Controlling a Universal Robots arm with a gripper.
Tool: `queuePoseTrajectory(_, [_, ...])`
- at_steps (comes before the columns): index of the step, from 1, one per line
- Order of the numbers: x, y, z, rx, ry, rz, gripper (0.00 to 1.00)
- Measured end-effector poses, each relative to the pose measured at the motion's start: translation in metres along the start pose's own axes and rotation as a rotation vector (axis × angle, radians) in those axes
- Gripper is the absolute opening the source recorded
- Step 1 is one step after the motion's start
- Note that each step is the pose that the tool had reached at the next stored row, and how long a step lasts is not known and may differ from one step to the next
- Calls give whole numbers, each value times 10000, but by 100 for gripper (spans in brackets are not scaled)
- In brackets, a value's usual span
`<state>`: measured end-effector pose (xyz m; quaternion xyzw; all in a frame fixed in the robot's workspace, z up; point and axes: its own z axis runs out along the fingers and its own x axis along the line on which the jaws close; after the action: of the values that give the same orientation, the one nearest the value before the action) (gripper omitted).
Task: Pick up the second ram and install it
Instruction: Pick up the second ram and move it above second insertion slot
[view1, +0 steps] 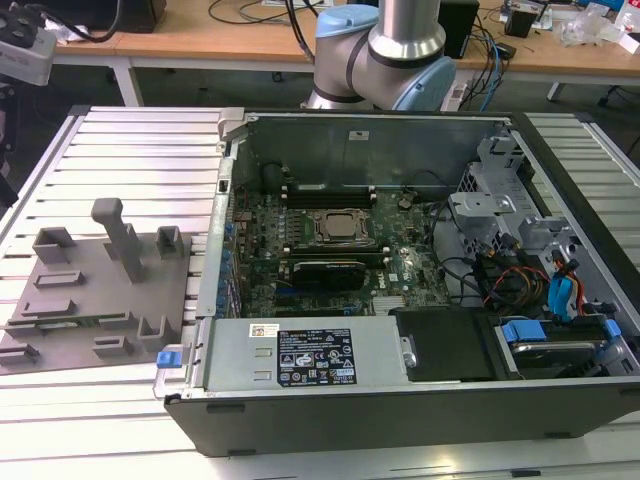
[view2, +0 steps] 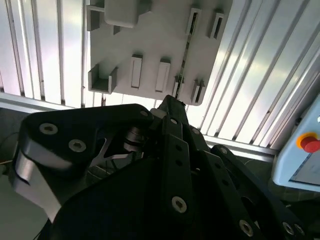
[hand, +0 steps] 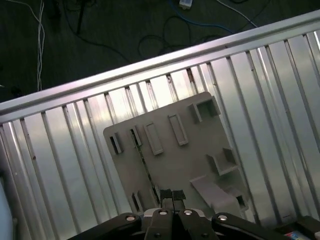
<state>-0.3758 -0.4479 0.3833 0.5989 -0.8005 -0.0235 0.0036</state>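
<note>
The second ram (view1: 80, 319) stands on its long edge in a slot of the grey fixture tray (view1: 100, 290), at the exterior view's left. In both wrist views it shows edge-on as a thin dark line (view2: 184, 60) (hand: 144, 162) across the tray (view2: 150, 45) (hand: 185, 160). My gripper (hand: 173, 194) hangs high above the tray, near one end of the stick, with its fingers together and nothing between them. Its black body (view2: 172, 107) covers the near part of the second wrist view.
An open computer case (view1: 400, 400) sits beside the tray on a ribbed metal table (view1: 130, 150), with the green motherboard (view1: 400, 265) inside. The arm's base (view1: 380, 60) stands behind the case. A pendant with a red button (view2: 310, 144) lies past the table edge. Cables (hand: 165, 35) lie on the floor.
</note>
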Motion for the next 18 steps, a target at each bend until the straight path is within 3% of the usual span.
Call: queuePoseTrajectory(18, [0,0,0,-42,80,-1901,11])
